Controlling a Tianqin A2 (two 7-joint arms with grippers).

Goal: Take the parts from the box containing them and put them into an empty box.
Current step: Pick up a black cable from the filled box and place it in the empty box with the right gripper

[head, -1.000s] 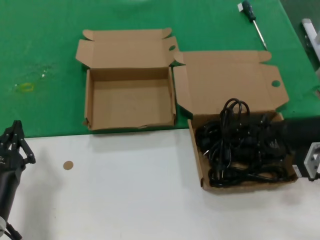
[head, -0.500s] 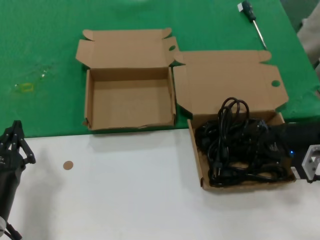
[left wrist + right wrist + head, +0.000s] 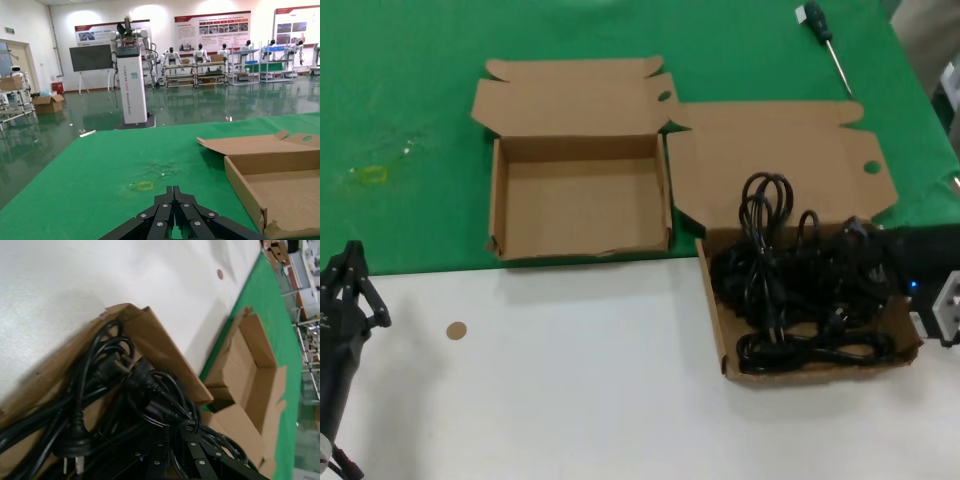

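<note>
Pretty even overhead light is washing over the whole scene, nothing dim. The white tabletop [image 3: 570, 380] is glaring a bit and going nearly featureless, while the green mat [image 3: 410, 120] is staying flat and matte. The empty box [image 3: 580, 195] is casting only a thin soft shadow along its front rim. The power cords [image 3: 800, 290] are reading as one dark tangle, detail mostly getting lost. In the left wrist view the shiny hall floor [image 3: 75, 135] is reflecting the ceiling lights, and the far background is looking soft.
</note>
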